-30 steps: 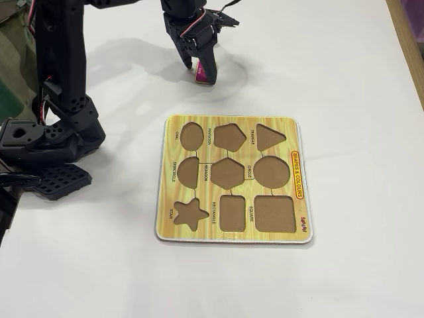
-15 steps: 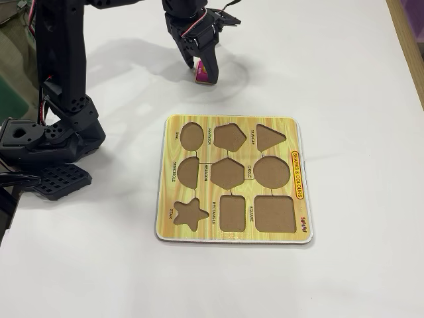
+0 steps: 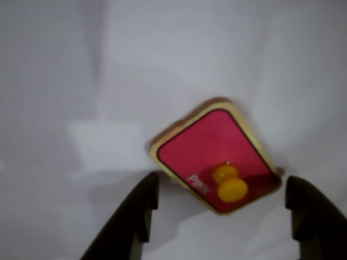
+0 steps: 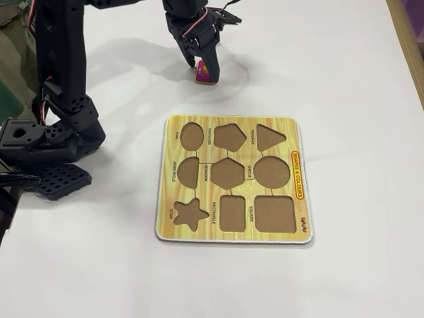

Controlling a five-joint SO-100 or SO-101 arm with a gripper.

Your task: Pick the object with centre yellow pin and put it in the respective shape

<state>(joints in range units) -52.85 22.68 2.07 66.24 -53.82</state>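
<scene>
The object with centre yellow pin [image 3: 214, 149] is a pink rectangular piece marked PINK, lying askew on the white table. My gripper [image 3: 222, 184] is open, with one dark finger on each side of the piece's near end and not touching it. In the fixed view the gripper [image 4: 203, 71] points down at the piece [image 4: 201, 70] at the top centre, well beyond the board. The respective shape [image 4: 233, 212] is the empty RECTANGLE cut-out in the bottom row of the yellow puzzle board [image 4: 295, 132], between the star and square cut-outs.
The arm's black base [image 4: 46, 142] and clamp stand at the left of the table. All the board's cut-outs are empty. A wooden edge [image 4: 407, 40] runs along the table's right side. White table surrounds the board.
In the fixed view the gripper has stayed in place over the pink piece, staying open. The piece and board have not clearly moved.
</scene>
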